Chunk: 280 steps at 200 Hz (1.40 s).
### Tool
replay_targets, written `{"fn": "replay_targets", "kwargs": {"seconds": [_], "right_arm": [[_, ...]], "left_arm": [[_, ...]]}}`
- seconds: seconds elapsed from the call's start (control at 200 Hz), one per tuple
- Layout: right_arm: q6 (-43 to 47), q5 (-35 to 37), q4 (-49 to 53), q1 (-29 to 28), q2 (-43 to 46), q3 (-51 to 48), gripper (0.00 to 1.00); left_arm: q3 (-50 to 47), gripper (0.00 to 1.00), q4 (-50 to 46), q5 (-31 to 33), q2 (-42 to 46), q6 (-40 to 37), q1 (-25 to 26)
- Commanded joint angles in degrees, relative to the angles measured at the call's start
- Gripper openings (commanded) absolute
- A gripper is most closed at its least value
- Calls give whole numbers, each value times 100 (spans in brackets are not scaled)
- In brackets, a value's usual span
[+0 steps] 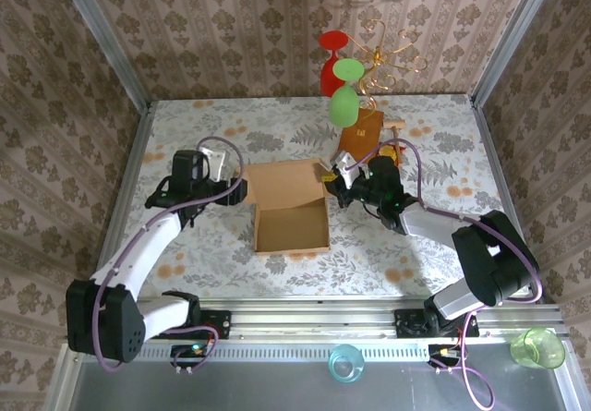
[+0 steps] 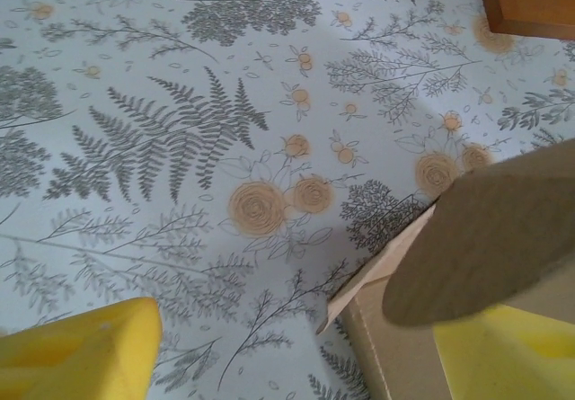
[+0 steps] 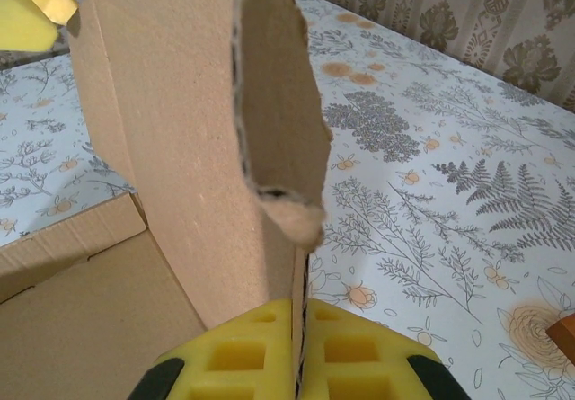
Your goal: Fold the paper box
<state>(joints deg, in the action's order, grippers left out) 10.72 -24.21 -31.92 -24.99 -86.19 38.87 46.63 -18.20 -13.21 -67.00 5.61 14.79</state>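
Note:
The paper box (image 1: 291,210), plain light-brown cardboard, lies mid-table with its tray facing up and its walls partly raised. My right gripper (image 1: 340,186) is at the box's far right corner. In the right wrist view its yellow pads (image 3: 260,355) are shut on the edge of the raised lid. My left gripper (image 1: 236,190) is at the box's far left corner and stands open. In the left wrist view its yellow fingers (image 2: 81,355) are far apart, with the box's corner (image 2: 395,337) and a rounded tab (image 2: 494,247) close to the right finger.
A smaller orange-brown box (image 1: 360,134) lies just beyond the right gripper, also in the left wrist view as a box corner (image 2: 530,0). Red (image 1: 331,60) and green (image 1: 344,106) plastic glasses hang by a gold stand at the back. Two cups (image 1: 345,363) sit on the near ledge.

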Motion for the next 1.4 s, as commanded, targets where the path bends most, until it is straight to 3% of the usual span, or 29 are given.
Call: {"fn": "replay_targets", "kwargs": {"seconds": [0.0,0.2,0.35,0.47,0.75,0.86,1.11,1.285,1.395], "right_arm": [[79,79,36,38,85,-39,0],[55,68,72,38,-2,38,0],[19,104,47,31,-49,50,0],[-125,167,-46,34,-86,58,0],[-427,681,-176,-160,-255,208,0],[-597,1092,-334,-333,-407,314,0],[-1340,2321,-1267,-683,-1256,740,0],[-1871,2941,-2390,-852,-1976,886,0],[-2100,3068,-2504,-910,-2347,1138,0]], "left_arm": [[220,78,433,-404,-246,7,-39],[218,69,607,-501,-505,60,31],[192,43,783,-612,-533,215,98],[285,28,759,-596,-637,351,220],[435,12,754,-239,-779,651,554],[524,0,784,259,-770,813,736],[553,0,1241,1309,-780,1090,956],[245,0,1973,1450,-710,983,991],[116,0,2242,1418,-726,891,990]]}}
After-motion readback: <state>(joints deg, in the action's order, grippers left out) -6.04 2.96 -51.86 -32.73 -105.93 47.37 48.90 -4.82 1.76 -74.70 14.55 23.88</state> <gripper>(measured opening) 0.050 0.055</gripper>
